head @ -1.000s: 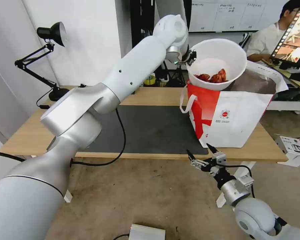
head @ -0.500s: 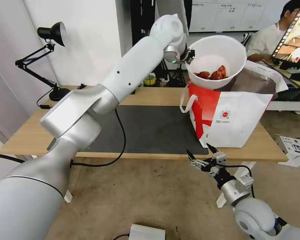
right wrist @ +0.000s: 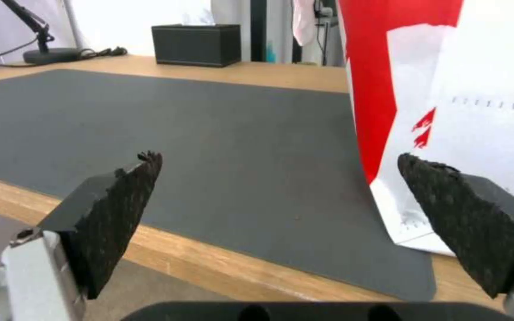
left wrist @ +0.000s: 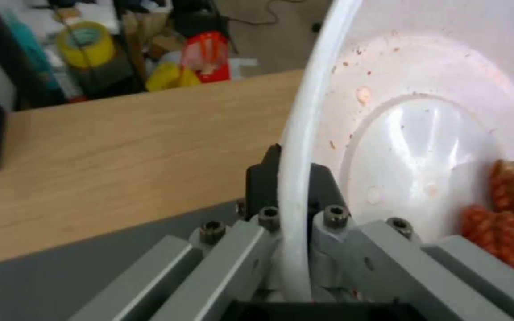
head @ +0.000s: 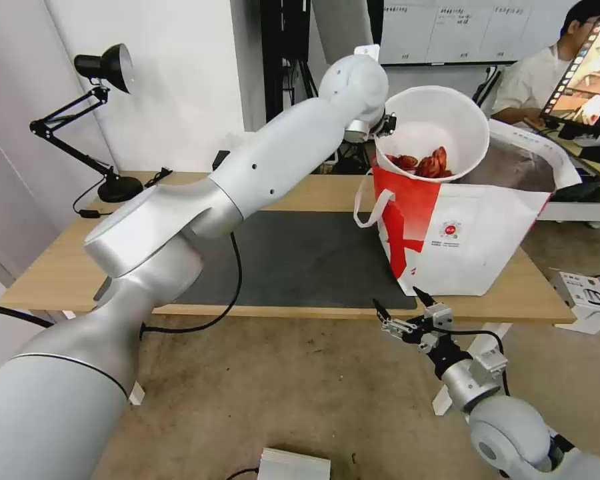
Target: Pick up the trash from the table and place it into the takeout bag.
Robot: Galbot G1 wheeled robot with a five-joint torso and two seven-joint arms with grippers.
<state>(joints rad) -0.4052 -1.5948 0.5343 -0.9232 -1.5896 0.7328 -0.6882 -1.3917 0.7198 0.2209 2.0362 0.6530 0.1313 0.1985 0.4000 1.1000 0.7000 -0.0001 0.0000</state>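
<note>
My left pincer [head: 385,124] grips the white bowl's [head: 435,123] rim, tilted above the takeout bag [head: 477,233]. My right pincer [head: 403,313] hangs spread wide by the tabletop's [head: 53,263] near edge.

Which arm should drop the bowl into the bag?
Left. Its claw pinches the white bowl rim, above the takeout bag mouth. The right claw sits open just in front of the table edge.

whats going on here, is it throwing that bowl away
The left gripper is shut on the rim of the white bowl with red scraps, holding it tilted in the mouth of the takeout bag on the table. The right gripper hangs open just in front of the table's front edge.
</note>
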